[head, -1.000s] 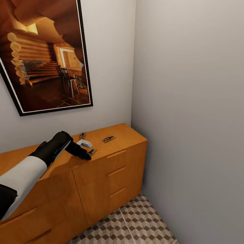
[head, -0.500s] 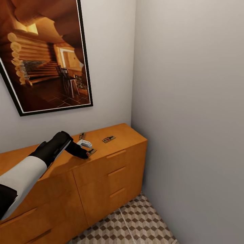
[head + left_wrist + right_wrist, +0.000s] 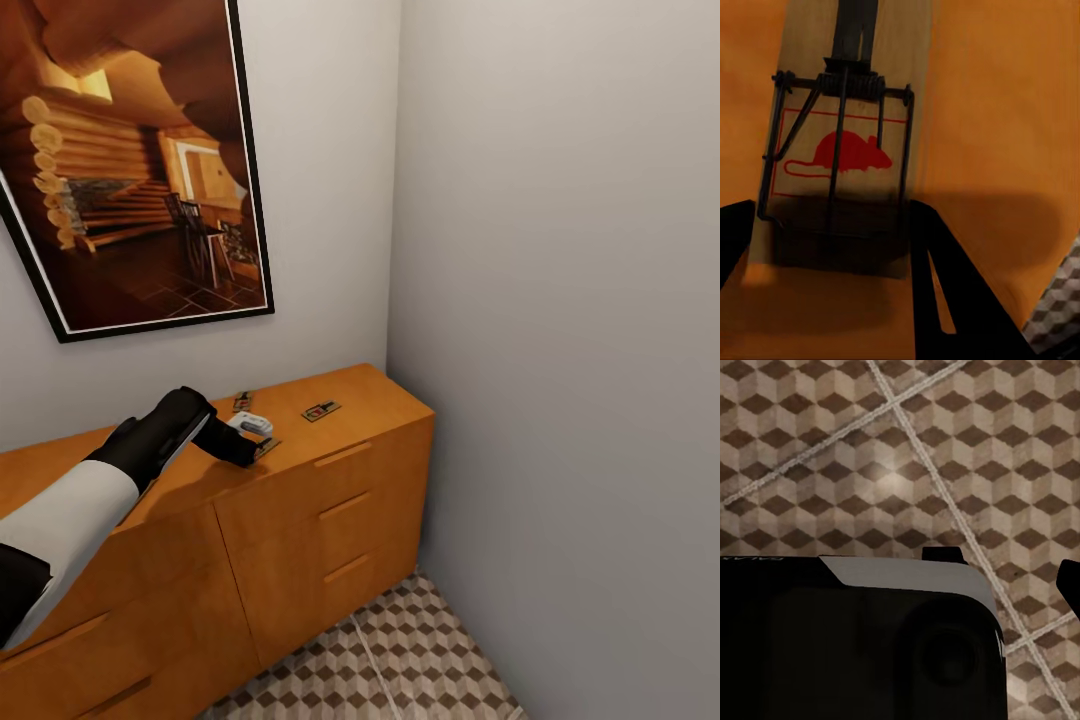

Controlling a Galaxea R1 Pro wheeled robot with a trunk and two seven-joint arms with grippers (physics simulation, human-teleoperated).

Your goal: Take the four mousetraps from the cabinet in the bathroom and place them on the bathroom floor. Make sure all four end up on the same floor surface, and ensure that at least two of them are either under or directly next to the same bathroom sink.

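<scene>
We are in a narrow corner of pale walls; a large black-framed picture (image 3: 130,160) of a log-cabin interior hangs above the cabinet (image 3: 330,500), a low orange-brown chest with slot-handled drawers whose right end sits close to the side wall; below it lies the bathroom floor (image 3: 420,660), tiled in a brown, beige and white cube pattern with pale grout lines, which we also see in the right wrist view (image 3: 900,472).

On the cabinet top we count three mousetraps in the head view; one (image 3: 320,410) lies apart towards the right end, its long axis running slantwise across the top; another (image 3: 242,401) sits nearer the back wall, small and partly hidden; the third (image 3: 266,448) lies at the front edge, just under our left gripper (image 3: 250,452).

In the left wrist view that nearest mousetrap (image 3: 844,142) lies flat on the orange wood, its long axis running away from the camera, the red mouse mark and dark wire bow at the near end; our left gripper (image 3: 832,255) has closed in on the board, its dark fingers (image 3: 945,292) against either side of the near end.

Of our right gripper (image 3: 1020,577) two dark tips show over the floor, well apart, with nothing between them.
</scene>
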